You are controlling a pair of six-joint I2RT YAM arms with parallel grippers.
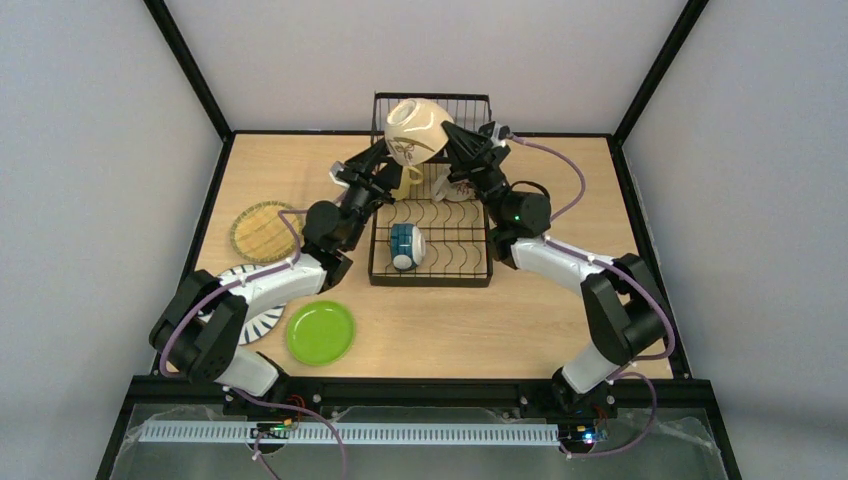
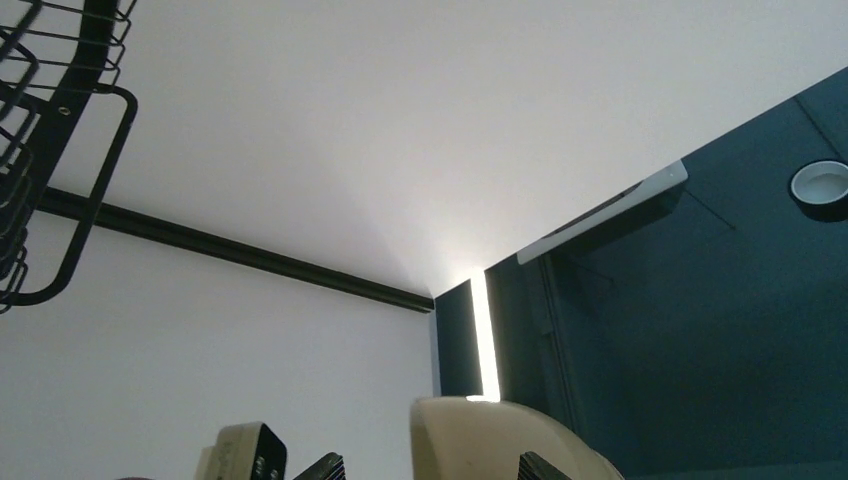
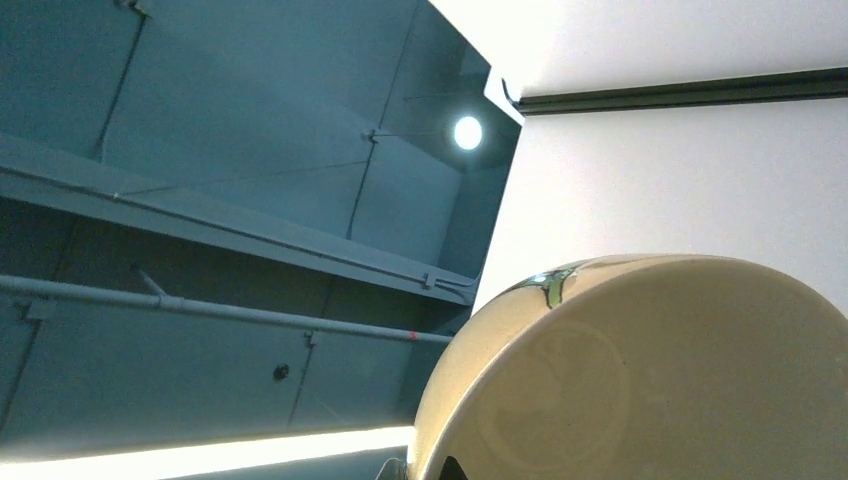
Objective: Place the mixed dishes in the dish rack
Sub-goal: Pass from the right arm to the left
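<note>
Pinching narrow, my right pincer (image 1: pixel 458 142) is holding the cream bowl (image 1: pixel 418 130) by its rim above the far end of the dish rack (image 1: pixel 430 283), while my left pincer (image 1: pixel 390 168) is standing wide just beside it. Grey walls (image 1: pixel 90 150) are enclosing the wooden bench (image 1: pixel 520 320), which is carrying the woven plate (image 1: pixel 262 231), the lime plate (image 1: pixel 320 332) and the rack with the blue bowl (image 1: pixel 405 246) inside. My left arm (image 1: pixel 290 275) is hiding part of the striped plate (image 1: pixel 262 322), and the yellow mug (image 1: pixel 408 180) is peeking from under the bowl.
</note>
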